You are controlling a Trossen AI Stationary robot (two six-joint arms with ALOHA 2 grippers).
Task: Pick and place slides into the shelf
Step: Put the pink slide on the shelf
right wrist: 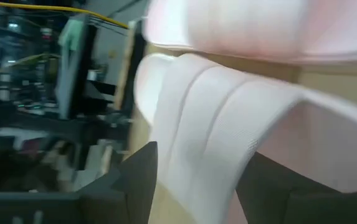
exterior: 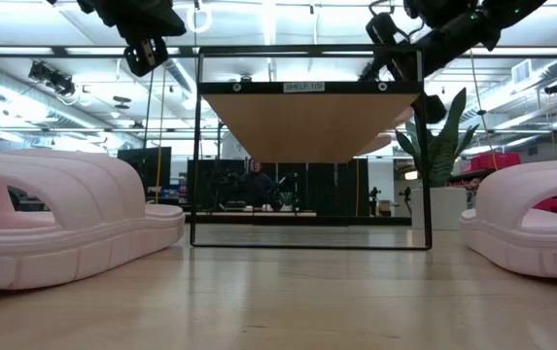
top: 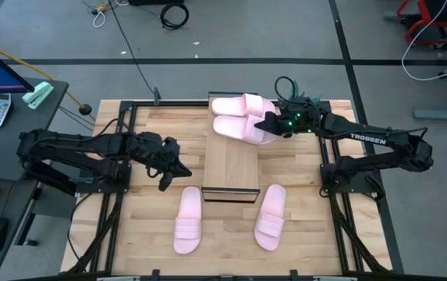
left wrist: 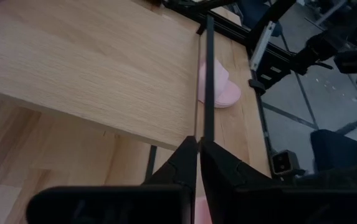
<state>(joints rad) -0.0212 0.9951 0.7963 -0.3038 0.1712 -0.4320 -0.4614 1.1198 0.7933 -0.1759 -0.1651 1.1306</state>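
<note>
High view: the shelf (top: 231,164) stands at the middle of the worktop (top: 145,234). Two slides lie side by side on the shelf's far end, the farther slide (top: 243,104) and the nearer slide (top: 239,127). The right gripper (top: 272,125) sits at the nearer one's right side, its fingers hard to make out against the dark wrist. Two more slides lie on the worktop past the shelf's near end, one at the left corner (top: 188,220), one at the right corner (top: 271,216). The left gripper (top: 178,166) hangs just left of the shelf, apart from every slide.

Low view: the shelf board (exterior: 309,122) is seen from beneath, on its black frame. The two worktop slides are cut off at either edge of the picture, and the pair on the shelf is partly hidden by the board.

Left wrist view: the left fingers (left wrist: 184,163) are pressed together, empty, above the shelf's edge; a slide (left wrist: 223,87) lies beyond.

Right wrist view: the right fingers (right wrist: 138,168) stand spread on either side of a slide's strap (right wrist: 228,124), which fills the gap between them; whether they touch it is blurred.
</note>
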